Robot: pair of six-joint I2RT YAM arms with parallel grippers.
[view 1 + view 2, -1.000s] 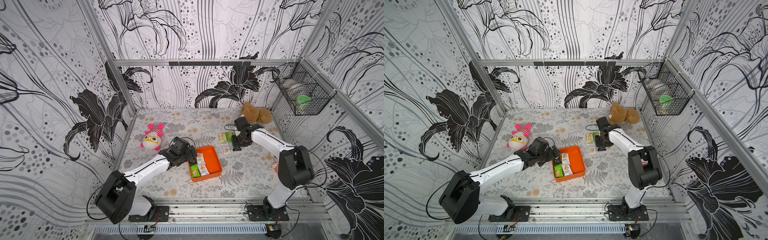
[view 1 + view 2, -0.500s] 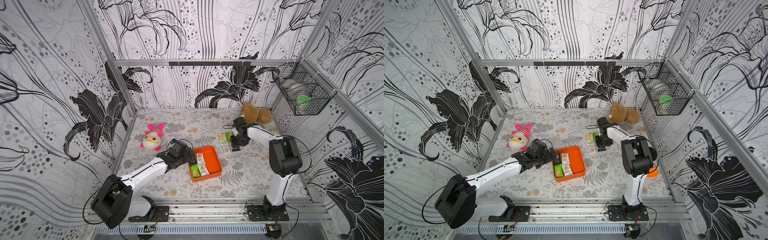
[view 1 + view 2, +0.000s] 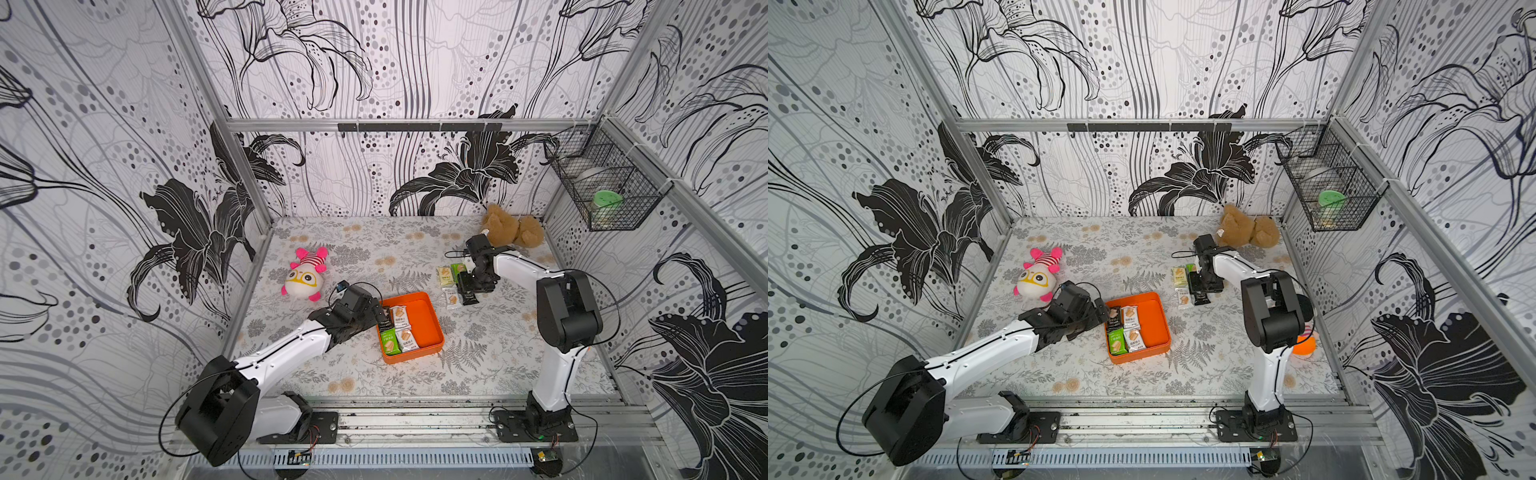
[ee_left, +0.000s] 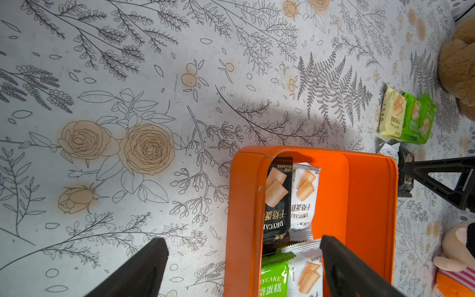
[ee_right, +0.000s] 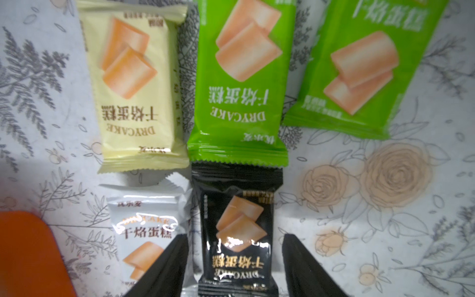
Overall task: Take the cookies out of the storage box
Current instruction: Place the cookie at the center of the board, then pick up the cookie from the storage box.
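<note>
**A:** What has shifted?

**B:** The right arm's elbow has swung inward, and the right claw [image 5: 235, 237] has let go. Its jaws now stand half spread on either side of the black packet [image 5: 236, 213], with a gap on each side. It grips nothing, and the packet lies flat on the cloth.

**A:** And the other one?

**B:** The left claw [image 4: 241, 240] is spread wide and empty. It straddles one wall of the storage box [image 4: 370, 205], with one finger [image 4: 144, 267] outside over the cloth and the other inside.

**A:** Where are the cookies [image 4: 304, 195]?

**B:** Four are in the box, paired along that wall. They lie straight ahead of the left claw, with their long axes running the way its fingers point. I'd judge it would close across a packet's short width. The left arm is much the nearer. The right claw sits past the box's far corner, over the loose packets [image 3: 446, 276] already out.

**A:** And around them?

**B:** There's a floral tablecloth [image 3: 374, 249], with a pink plush [image 3: 305, 276] off to the left. A brown teddy [image 3: 513, 228] sits at the back and a wire basket [image 3: 606, 195] hangs on the side wall. The walls are lily-patterned.
</note>
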